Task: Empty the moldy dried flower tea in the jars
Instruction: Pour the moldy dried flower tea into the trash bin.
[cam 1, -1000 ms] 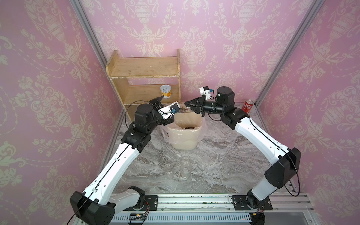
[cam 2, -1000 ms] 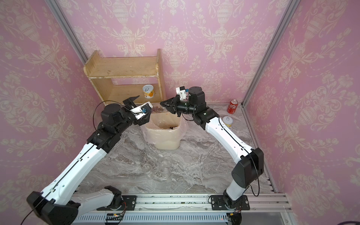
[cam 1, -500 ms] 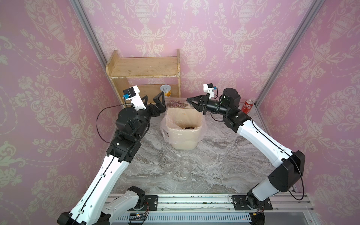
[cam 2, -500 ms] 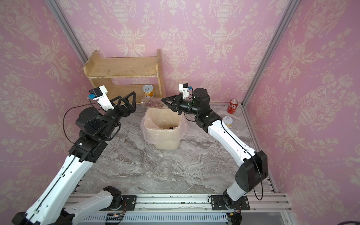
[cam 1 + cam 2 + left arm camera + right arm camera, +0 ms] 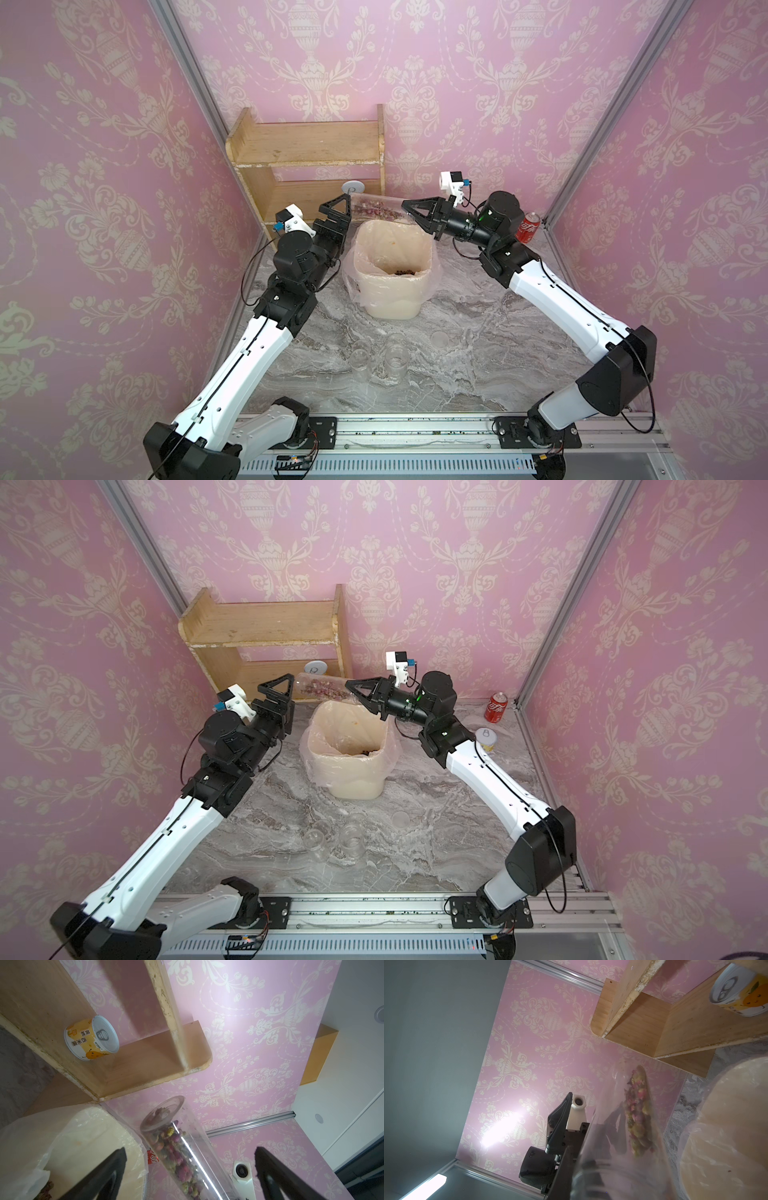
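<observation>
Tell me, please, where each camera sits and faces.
Both top views: high in front, looking down and back at table and bin; both arms show.
Left wrist: on the left arm, looking up at shelf, tin and jar; both its fingers show.
Right wrist: on the right arm, looking past the held jar at the left gripper; right gripper barely shows.
Shared by both wrists: jar, tin, shelf.

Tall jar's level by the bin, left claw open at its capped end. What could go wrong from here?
1. The right claw holds the tall jar by one end only. The left claw, once it grips and tugs at the lid, may twist it loose.
2. The jar lies level near the bin's far rim, so tea may spill onto the table instead.
</observation>
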Controlling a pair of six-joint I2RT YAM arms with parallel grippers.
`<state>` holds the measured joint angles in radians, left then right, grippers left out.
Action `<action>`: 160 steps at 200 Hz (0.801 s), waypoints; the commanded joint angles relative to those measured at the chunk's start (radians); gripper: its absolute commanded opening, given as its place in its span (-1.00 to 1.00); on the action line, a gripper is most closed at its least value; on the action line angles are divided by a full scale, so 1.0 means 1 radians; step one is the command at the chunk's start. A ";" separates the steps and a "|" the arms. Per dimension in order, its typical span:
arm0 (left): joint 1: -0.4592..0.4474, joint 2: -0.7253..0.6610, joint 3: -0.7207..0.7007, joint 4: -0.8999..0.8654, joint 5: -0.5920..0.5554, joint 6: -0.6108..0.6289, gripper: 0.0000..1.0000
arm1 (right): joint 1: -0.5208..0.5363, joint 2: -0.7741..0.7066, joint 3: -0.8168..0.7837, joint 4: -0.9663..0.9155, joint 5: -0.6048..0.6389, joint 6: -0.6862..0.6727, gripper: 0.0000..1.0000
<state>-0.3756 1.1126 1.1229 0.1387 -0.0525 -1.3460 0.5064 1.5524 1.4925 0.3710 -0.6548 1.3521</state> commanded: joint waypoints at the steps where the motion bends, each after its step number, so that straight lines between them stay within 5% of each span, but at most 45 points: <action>1: 0.010 0.028 -0.011 0.114 0.061 -0.140 0.98 | 0.007 -0.035 -0.005 0.074 0.007 0.012 -1.00; 84: 0.011 0.143 -0.024 0.258 0.126 -0.287 0.69 | 0.030 0.001 0.011 0.101 -0.002 0.032 -1.00; 160: 0.012 0.164 -0.056 0.302 0.109 -0.297 0.06 | 0.028 0.028 -0.011 0.096 -0.002 0.033 -0.96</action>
<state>-0.3691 1.2682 1.0943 0.4118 0.0463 -1.6497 0.5308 1.5696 1.4876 0.4118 -0.6552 1.3708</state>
